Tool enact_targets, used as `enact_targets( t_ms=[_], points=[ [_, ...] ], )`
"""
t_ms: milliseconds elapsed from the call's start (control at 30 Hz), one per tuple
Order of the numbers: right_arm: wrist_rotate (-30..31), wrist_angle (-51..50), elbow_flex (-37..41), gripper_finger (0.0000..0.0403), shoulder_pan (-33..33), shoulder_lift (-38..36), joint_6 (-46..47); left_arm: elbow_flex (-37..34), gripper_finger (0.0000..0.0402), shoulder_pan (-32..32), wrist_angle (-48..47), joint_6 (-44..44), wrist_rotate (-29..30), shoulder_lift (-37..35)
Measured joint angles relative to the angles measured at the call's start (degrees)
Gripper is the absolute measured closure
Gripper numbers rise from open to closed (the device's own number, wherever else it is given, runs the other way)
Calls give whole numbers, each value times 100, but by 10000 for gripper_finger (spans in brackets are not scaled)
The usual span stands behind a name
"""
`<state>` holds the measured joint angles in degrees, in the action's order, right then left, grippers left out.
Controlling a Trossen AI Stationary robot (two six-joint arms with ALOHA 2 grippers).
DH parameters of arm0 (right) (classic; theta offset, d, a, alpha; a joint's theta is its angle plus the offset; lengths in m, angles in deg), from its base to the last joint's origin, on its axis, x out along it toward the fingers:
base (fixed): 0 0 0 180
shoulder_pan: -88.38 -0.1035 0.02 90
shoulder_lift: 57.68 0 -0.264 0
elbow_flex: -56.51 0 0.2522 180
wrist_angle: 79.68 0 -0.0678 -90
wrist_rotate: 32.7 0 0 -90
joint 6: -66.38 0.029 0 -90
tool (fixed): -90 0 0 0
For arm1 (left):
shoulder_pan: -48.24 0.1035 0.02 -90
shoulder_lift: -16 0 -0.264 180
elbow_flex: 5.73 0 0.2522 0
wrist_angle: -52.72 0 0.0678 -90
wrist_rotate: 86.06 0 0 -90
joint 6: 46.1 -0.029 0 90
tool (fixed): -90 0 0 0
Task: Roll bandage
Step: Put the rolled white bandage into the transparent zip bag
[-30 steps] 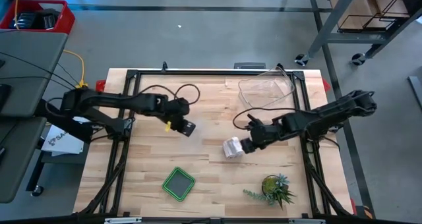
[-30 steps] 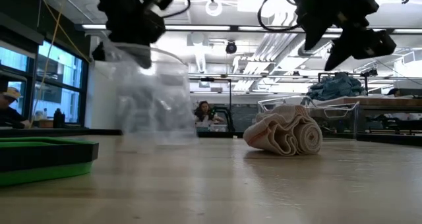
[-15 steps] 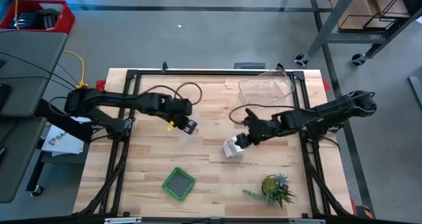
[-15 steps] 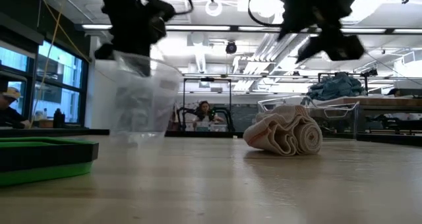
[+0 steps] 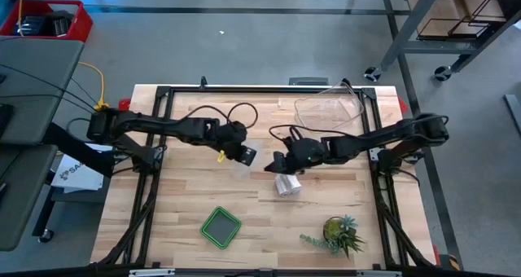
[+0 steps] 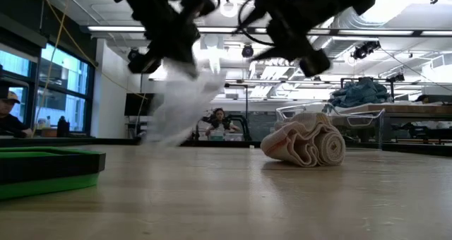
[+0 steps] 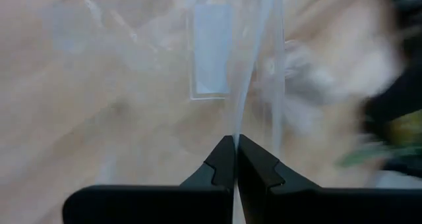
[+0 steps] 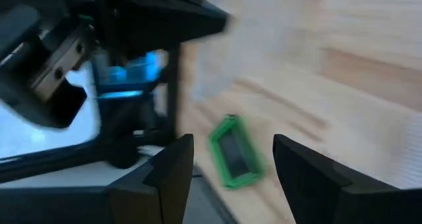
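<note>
We see a green square tray (image 5: pixel 221 226) nearest, then the crumpled white gauze bandage roll (image 5: pixel 286 185) lying mid-table; just behind it the right gripper (image 5: pixel 277 163) hovers, fingers apart, empty; left gripper (image 5: pixel 247 156) pinched together on a clear crinkly plastic bag (image 5: pixel 239 164), clear tub (image 5: pixel 327 114) farthest

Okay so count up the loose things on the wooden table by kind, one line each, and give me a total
Rolled white bandage: 1
Clear plastic bag, pinched in the left gripper: 1
Clear plastic tub: 1
Green tray: 1
Small potted plant: 1
Total: 5
</note>
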<state>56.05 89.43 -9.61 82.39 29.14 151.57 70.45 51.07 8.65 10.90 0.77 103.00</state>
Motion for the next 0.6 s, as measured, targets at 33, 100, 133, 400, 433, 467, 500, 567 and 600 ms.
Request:
enact_targets(
  t_ms=[33, 100, 133, 400, 433, 467, 500, 567, 600],
  points=[
    [-29, 292, 0, 203, 13, 65, -9, 5, 401, -6, 185, 55, -38, -58],
    [-32, 743, -1, 203, 67, 121, -8, 11, 401, -6, 426, 177, -99, -124],
    [-20, 800, -4, 203, 103, 121, 5, 11, 401, -6, 501, 233, -149, -124],
    [92, 318, -7, 203, 239, 124, 423, 4, 401, -9, 736, 397, -221, -65],
    [189, 251, -7, 203, 238, 128, 516, 4, 401, -21, 764, 406, -206, -55],
    [287, 229, -7, 203, 237, 132, 603, 4, 401, -30, 791, 439, -176, -50],
    [338, 230, -7, 203, 245, 132, 631, 4, 401, -41, 792, 443, -153, -48],
    [376, 232, -7, 203, 272, 132, 649, 4, 401, -62, 794, 445, -74, 8],
    [378, 230, -7, 203, 276, 132, 664, 4, 401, -61, 818, 449, -45, 39]
  ],
)
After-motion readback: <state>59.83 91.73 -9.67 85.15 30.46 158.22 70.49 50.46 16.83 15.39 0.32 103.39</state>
